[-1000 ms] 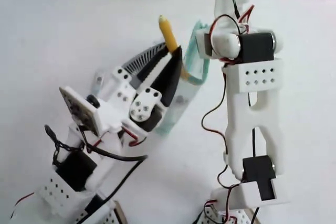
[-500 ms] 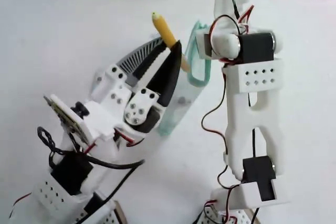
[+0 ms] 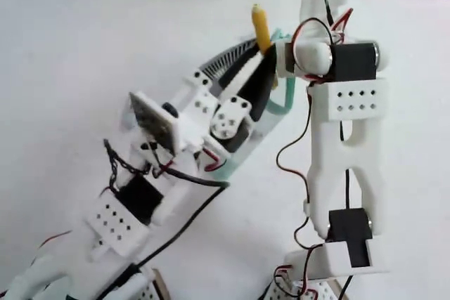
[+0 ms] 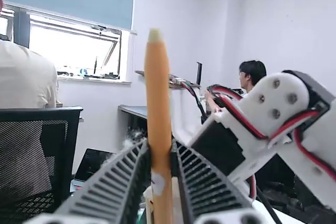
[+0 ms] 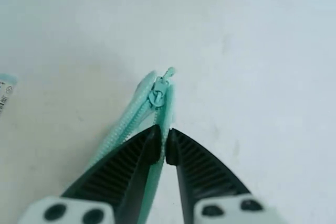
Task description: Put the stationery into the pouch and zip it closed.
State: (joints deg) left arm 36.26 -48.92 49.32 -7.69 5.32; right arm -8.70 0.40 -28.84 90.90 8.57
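One mint-green pouch (image 3: 284,102) lies on the white table (image 3: 84,47), and I count one zipper slider (image 5: 157,95) at its end. From that slider the two rows of teeth part toward my right gripper (image 5: 163,140), which is pressed together on the pouch's edge just short of the slider.

There is one yellow pencil (image 3: 261,27), pinched between the ribbed fingers of my left gripper (image 4: 159,153). It is held above the pouch's open end and juts past the fingertips, close beside my right wrist.

My left arm lies across the pouch in the high view and covers most of its length; my right wrist covers the end with the slider.

One small printed item (image 5: 5,90) sits on the table well apart from the pouch; I cannot tell what it is.
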